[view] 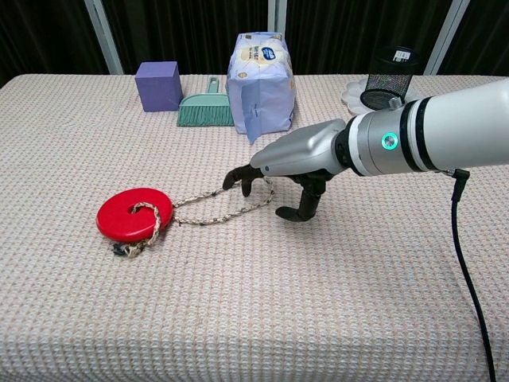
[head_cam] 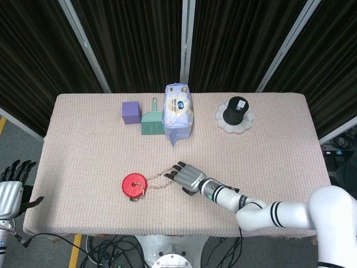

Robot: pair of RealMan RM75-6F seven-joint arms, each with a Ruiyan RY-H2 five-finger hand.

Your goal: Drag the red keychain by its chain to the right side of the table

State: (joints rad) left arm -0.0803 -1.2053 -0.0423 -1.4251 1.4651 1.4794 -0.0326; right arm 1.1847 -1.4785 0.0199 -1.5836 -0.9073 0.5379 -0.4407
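The red keychain disc [head_cam: 134, 185] [view: 134, 214] lies flat on the table's front left of centre. Its braided chain [head_cam: 160, 178] [view: 225, 204] runs as a loop to the right. My right hand [head_cam: 188, 177] [view: 298, 155] hovers low over the loop's right end, fingers apart and curved downward. The dark fingertips [view: 242, 177] touch the chain's far strand, and the thumb tip rests on the cloth just outside the loop. Nothing is pinched. My left hand [head_cam: 12, 187] hangs off the table's left edge, fingers spread and holding nothing; only the head view shows it.
Along the back stand a purple cube [head_cam: 131, 111], a green dustpan brush [head_cam: 151, 121], a tissue pack [head_cam: 178, 111] and a black mesh cup on a white doily [head_cam: 235, 113]. The woven tablecloth [head_cam: 279, 162] stretches bare to the right of my hand.
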